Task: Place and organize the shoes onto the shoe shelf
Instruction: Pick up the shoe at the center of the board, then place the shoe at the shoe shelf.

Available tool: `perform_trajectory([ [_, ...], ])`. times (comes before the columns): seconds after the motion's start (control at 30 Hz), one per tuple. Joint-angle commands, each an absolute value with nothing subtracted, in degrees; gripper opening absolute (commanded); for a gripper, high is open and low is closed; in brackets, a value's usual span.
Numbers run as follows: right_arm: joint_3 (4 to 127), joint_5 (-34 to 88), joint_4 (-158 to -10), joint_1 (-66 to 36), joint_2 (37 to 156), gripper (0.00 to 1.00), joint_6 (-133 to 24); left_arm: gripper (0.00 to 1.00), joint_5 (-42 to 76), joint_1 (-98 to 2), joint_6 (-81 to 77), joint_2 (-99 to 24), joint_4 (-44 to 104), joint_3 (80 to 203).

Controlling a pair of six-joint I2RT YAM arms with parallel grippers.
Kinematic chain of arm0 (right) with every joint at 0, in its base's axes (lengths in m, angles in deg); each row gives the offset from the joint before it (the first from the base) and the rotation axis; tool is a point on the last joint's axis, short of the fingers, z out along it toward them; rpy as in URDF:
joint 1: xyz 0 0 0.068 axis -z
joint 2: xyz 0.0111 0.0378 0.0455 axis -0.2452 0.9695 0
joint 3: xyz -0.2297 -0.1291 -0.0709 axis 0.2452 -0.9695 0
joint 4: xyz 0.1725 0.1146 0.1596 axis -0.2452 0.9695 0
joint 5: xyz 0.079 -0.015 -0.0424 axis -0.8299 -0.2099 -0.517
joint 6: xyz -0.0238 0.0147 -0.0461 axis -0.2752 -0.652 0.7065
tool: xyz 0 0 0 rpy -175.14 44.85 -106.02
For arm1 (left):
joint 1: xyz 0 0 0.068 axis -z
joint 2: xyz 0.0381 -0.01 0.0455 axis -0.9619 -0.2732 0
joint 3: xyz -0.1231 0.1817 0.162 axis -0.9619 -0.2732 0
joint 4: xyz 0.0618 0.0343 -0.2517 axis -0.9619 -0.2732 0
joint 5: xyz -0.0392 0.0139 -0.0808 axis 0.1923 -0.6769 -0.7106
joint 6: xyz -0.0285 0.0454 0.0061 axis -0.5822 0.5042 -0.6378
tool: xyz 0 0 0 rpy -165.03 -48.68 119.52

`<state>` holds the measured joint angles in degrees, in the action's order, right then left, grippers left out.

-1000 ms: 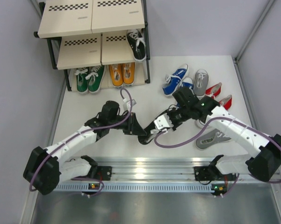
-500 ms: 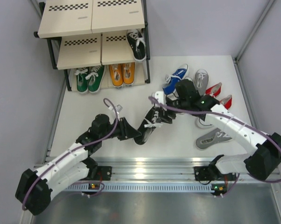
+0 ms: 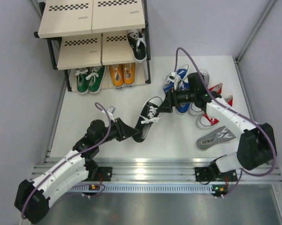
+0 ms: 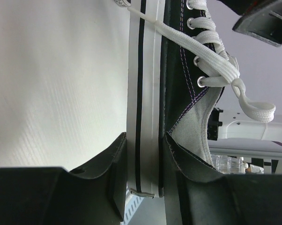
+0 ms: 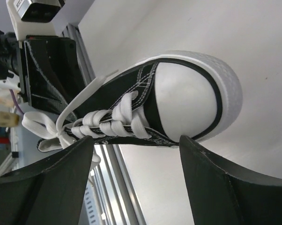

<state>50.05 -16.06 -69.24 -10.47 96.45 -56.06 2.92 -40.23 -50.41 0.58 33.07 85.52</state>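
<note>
moved: right pincer [image 5: 136,139], shut a second ago, stands spread about the black shoe [image 3: 148,118] toe
left pincer [image 4: 144,151]: pinching its heel

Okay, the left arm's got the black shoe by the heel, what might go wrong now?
The left gripper pinches only the heel wall of the black shoe, so it may pivot or slip. The loose lace loop hangs close to the open right gripper and might snag. The right arm lies over the blue shoes and may nudge them.
</note>
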Motion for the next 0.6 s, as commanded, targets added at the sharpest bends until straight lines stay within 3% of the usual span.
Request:
perform_trajectory([
  [0.0, 50.4, -20.7, -76.3, -8.0, 97.8, 0.74, -65.2, 0.00, 1.3, -40.0, -51.2, 1.4, 47.0, 87.0],
  [0.57, 51.4, -20.4, -78.1, -3.4, 101.3, 0.81, -71.8, 0.00, -0.4, -40.0, -50.6, -2.5, 51.1, 92.6],
])
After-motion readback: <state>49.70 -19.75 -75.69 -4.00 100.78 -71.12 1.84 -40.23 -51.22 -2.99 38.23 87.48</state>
